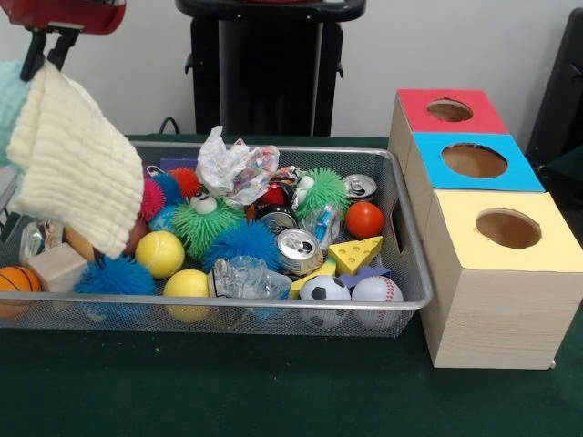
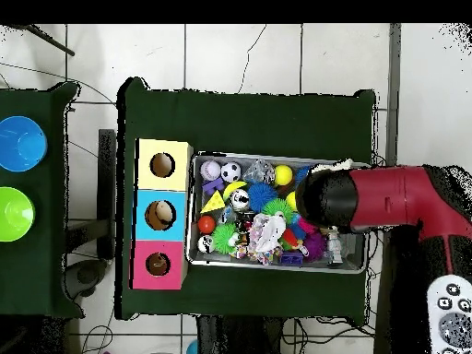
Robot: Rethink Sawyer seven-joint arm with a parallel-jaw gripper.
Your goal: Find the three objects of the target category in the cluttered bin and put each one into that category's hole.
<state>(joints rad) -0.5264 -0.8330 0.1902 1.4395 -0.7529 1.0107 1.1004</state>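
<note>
The silver wire-mesh bin (image 1: 273, 309) sits on the green table, full of clutter: soda cans (image 1: 299, 250), spiky balls (image 1: 241, 241), yellow balls (image 1: 160, 254), a soccer ball (image 1: 324, 291), a baseball (image 1: 376, 291), an orange ball (image 1: 364, 219), a cheese wedge (image 1: 357, 254) and crumpled wrappers (image 1: 235, 170). My gripper (image 1: 47, 50) is at the top left, above the bin's left end. It is shut on a cream knitted cloth (image 1: 77, 173) that hangs over the bin. In the overhead view my red arm (image 2: 369, 198) covers the bin's (image 2: 277, 265) right end and hides the gripper.
Three wooden boxes with holes stand beside the bin: red top (image 1: 451, 111), blue top (image 1: 474, 161), yellow top (image 1: 506, 229). A pale teal cloth (image 1: 9, 100) shows at the left edge. Blue (image 2: 20, 143) and green (image 2: 14, 214) bowls sit on a side table.
</note>
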